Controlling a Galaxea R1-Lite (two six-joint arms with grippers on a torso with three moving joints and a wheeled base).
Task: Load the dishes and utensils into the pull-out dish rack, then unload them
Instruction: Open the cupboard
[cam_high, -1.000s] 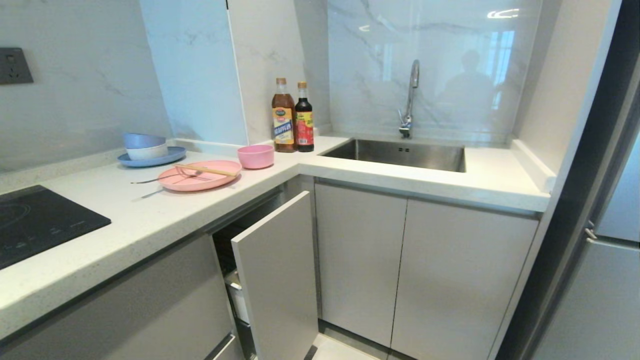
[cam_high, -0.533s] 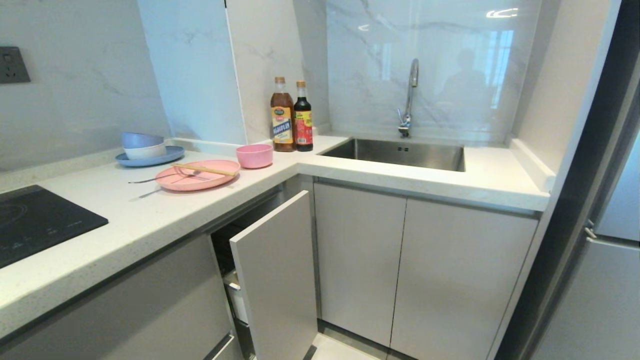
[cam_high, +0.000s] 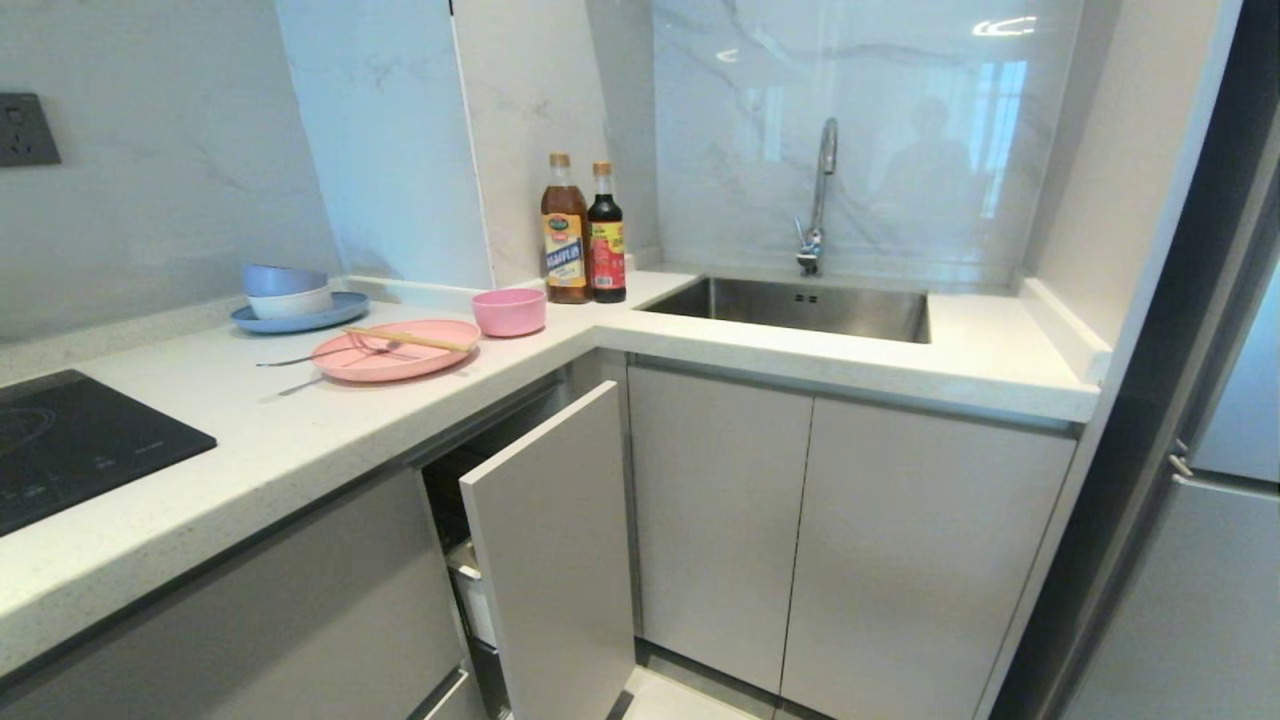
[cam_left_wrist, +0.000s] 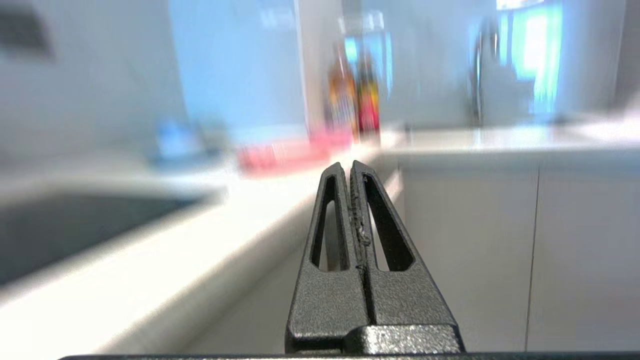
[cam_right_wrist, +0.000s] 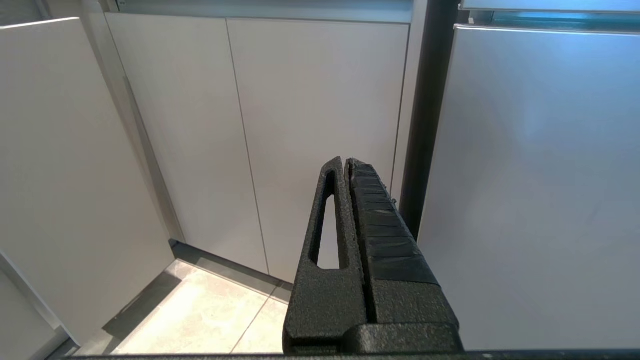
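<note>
Head view — pink plate (cam_high: 395, 352) near counter edge, cabinet door (cam_high: 552, 545) ajar

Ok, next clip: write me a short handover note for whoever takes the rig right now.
Left end effector: shut, empty, in front of the counter edge. Right end effector: shut, empty, parked low facing the cabinet doors.
Things: pink plate on the counter with chopsticks and fork lying on it; pink bowl beside it, near the sauce bottles.
Pull-out dish rack: inside the cabinet, only a sliver visible behind the half-open cabinet door.
Done: nothing loaded.
Left: open the door fully, pull the rack out, load all four items, then unload.
</note>
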